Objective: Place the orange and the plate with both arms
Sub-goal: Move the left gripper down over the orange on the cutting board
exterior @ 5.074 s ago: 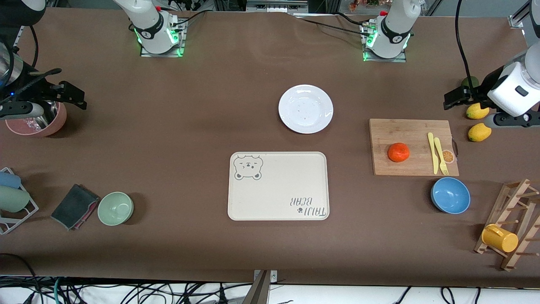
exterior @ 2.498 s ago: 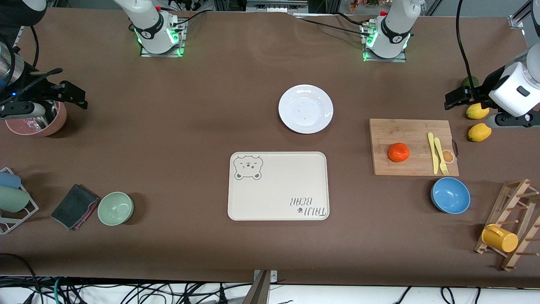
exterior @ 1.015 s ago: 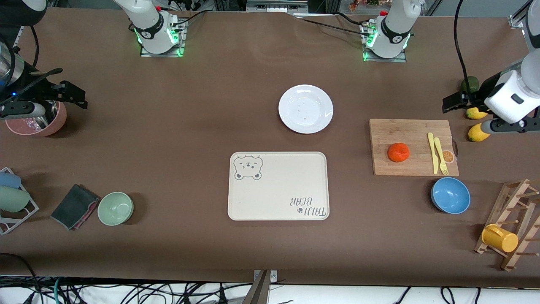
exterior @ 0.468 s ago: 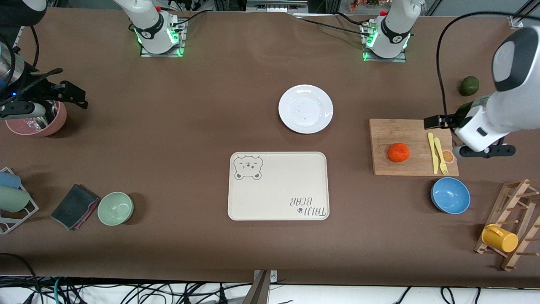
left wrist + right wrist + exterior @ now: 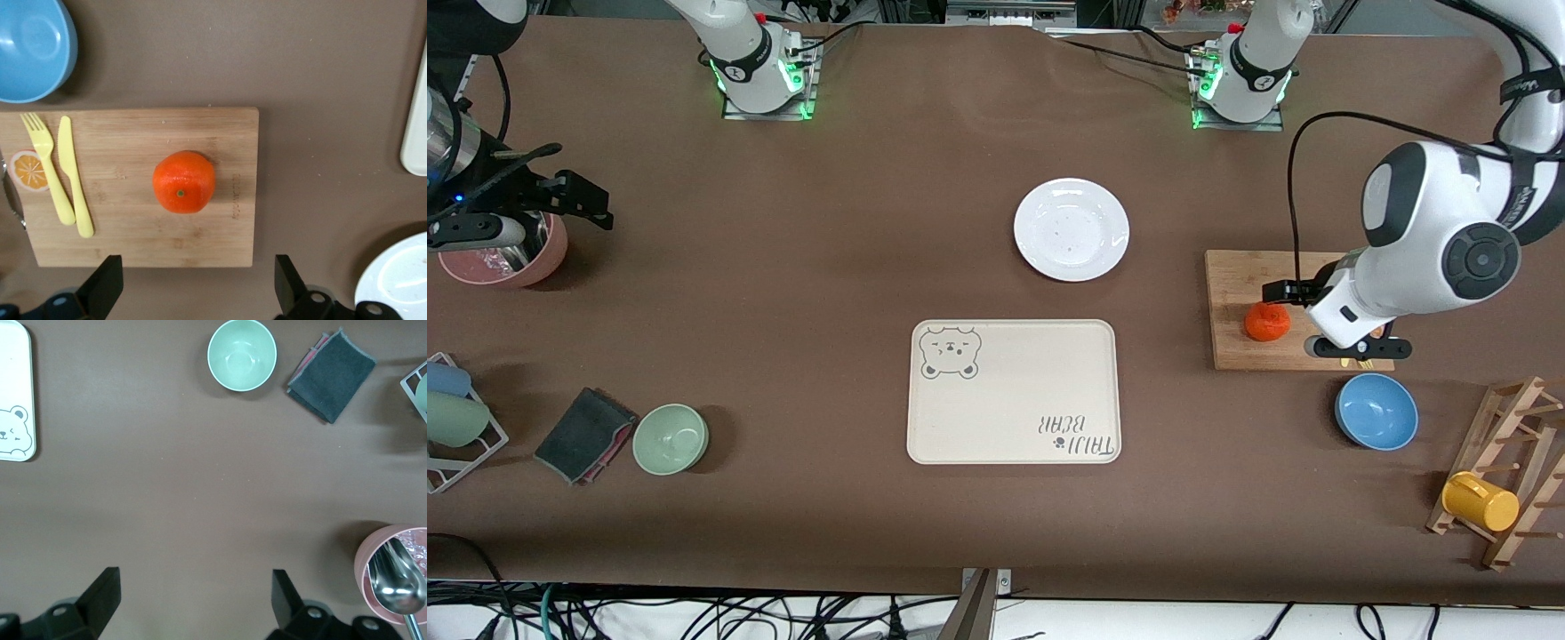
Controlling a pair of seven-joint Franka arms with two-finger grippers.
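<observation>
The orange [image 5: 1266, 323] sits on a wooden cutting board [image 5: 1236, 284] toward the left arm's end of the table; it also shows in the left wrist view [image 5: 184, 181]. The white plate [image 5: 1071, 229] lies on the table, farther from the front camera than the cream bear-print tray [image 5: 1014, 391]; its rim shows in the left wrist view [image 5: 399, 280]. My left gripper [image 5: 1353, 340] hovers over the cutting board beside the orange, open and empty [image 5: 195, 293]. My right gripper [image 5: 476, 231] waits open and empty [image 5: 193, 600] over a pink bowl [image 5: 503, 256].
A yellow fork and knife [image 5: 60, 170] lie on the board. A blue bowl [image 5: 1376, 411] sits nearer the camera than the board. A wooden rack with a yellow mug [image 5: 1480, 502], a green bowl [image 5: 671, 438], a dark cloth [image 5: 585, 434] and a cup rack [image 5: 454, 418] stand along the table's ends.
My left arm has swung from above the lemons at the table's end to over the cutting board beside the orange. The right arm has not moved.
</observation>
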